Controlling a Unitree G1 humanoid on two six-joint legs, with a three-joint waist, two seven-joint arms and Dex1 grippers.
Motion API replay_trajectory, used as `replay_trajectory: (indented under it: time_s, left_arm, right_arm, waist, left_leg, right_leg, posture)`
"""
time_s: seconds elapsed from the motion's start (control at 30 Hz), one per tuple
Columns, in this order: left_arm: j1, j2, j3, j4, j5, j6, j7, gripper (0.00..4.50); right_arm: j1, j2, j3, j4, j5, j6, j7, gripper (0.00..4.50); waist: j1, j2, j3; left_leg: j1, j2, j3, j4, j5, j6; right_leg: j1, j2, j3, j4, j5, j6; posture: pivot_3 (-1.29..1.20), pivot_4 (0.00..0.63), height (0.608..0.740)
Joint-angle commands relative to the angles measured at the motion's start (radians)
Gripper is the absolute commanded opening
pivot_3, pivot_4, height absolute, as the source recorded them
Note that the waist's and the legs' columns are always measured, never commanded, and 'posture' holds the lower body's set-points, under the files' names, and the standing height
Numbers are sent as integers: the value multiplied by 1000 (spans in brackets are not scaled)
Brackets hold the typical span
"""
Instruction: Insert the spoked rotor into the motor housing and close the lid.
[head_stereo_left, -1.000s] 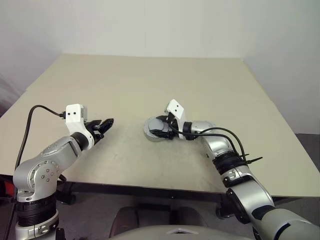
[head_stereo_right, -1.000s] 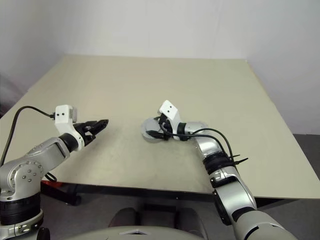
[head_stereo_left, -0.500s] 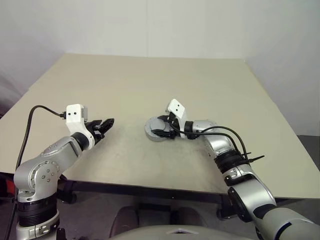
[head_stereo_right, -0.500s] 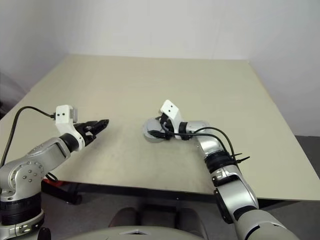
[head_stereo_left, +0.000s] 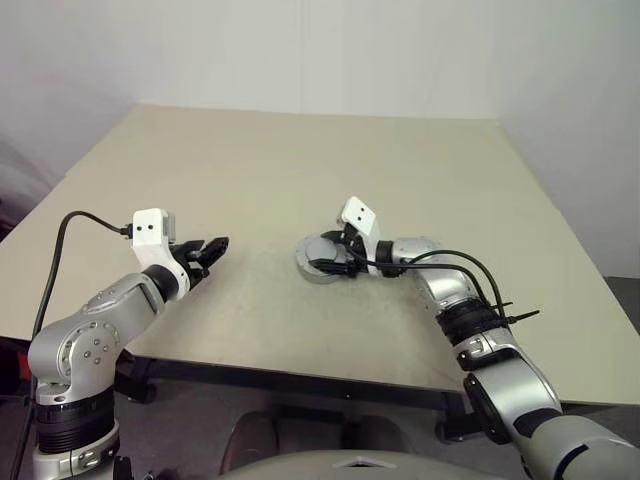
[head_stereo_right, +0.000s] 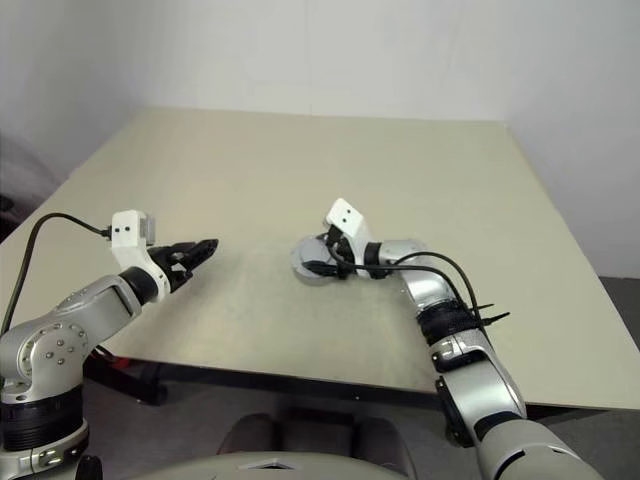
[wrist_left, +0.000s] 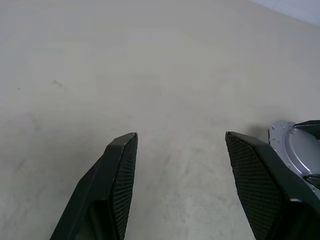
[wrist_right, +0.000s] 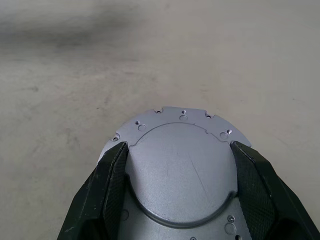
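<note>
The lid (wrist_right: 182, 170) is seen smooth grey face up, lying flat on the beige table (head_stereo_left: 300, 170) a little right of the table's middle and nearer the front edge than the far one. A raised round centre and a stepped flange with small screw holes are shown in the right wrist view. What lies under the lid cannot be told.

The right gripper (wrist_right: 180, 175) is set around the lid, its two black fingers (wrist_right: 107, 187) placed at opposite sides of the raised centre and over the flange; whether the pads actually press on the metal cannot be told.

The left gripper (head_stereo_left: 205, 252) is held well apart from the lid, out to the left above the table's front-left part. Its fingers (wrist_left: 117, 180) are spread and nothing is held between them; bare tabletop is seen through the gap, and the lid's edge is glimpsed beside one finger in the left wrist view.

Wide bare surface is left all around the lid: toward the far edge, toward the right edge and between the two grippers.

No brand, label or readable writing is made out on the lid, the grippers or the table.
</note>
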Motion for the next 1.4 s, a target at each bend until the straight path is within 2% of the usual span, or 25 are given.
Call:
replay_trajectory:
  time_s: [0.03, 0.33, 0.7, 1.07, 1.23, 1.37, 1.4]
  left_arm:
    - [-12, 5, 15, -26, -7, -9, -3, 3018]
    - [-11, 5, 17, -27, -8, -8, -2, 3018]
    - [-9, 6, 17, -30, -10, -7, -3, 3018]
    - [-28, -9, 2, -22, -11, -5, 3, 3018]
    - [-84, -75, -40, 1, -25, 6, 20, 3018]
    - [-206, -198, -44, 108, -64, 0, 51, 3018]
    - [-239, -229, -40, 151, -74, -4, 56, 2809]
  right_arm:
    - [39, -60, 2, 36, -35, 58, 0, 3149]
    - [51, -89, -10, 45, -28, 64, 3, 3149]
    - [36, -78, -91, 6, 92, 174, 10, 3149]
    - [69, -89, -12, 3, 15, 46, -7, 3149]
    - [65, -78, 4, 20, -2, 31, -30, 3149]
    - [63, -73, 8, 23, -1, 31, -33, 3149]
    - [63, -73, 10, 24, -1, 30, -33, 3149]
  waist:
    - [5, 0, 0]
    - [21, 0, 0]
    - [28, 0, 0]
    - [36, 0, 0]
    - [36, -1, -1]
    - [35, -1, -1]
    - [35, -1, -1]
  left_leg:
    - [0, 0, 0, 0, 0, 0]
    - [0, 0, 3, 0, 0, 0]
    - [-1, -1, 7, -1, 0, 1]
    - [-4, 0, 8, -2, 0, 2]
    - [-3, 0, 9, -2, 0, 2]
    - [0, 10, 23, -2, 3, 1]
    - [0, 10, 24, -2, 3, 1]
  right_leg:
    - [0, 0, 0, 0, 0, 0]
    - [1, -1, 0, -2, 0, 0]
    - [0, -1, 0, -3, 0, 0]
    - [-4, -1, 0, -3, 0, 1]
    - [-2, -2, 0, -3, 0, 1]
    - [0, -2, 0, -3, 0, 1]
    - [1, -2, 0, -3, 0, 2]
  posture:
    - [0, 0, 740]
    - [0, 0, 740]
    - [0, 0, 740]
    - [0, 0, 740]
    - [0, 0, 740]
    - [0, 0, 740]
    - [0, 0, 740]
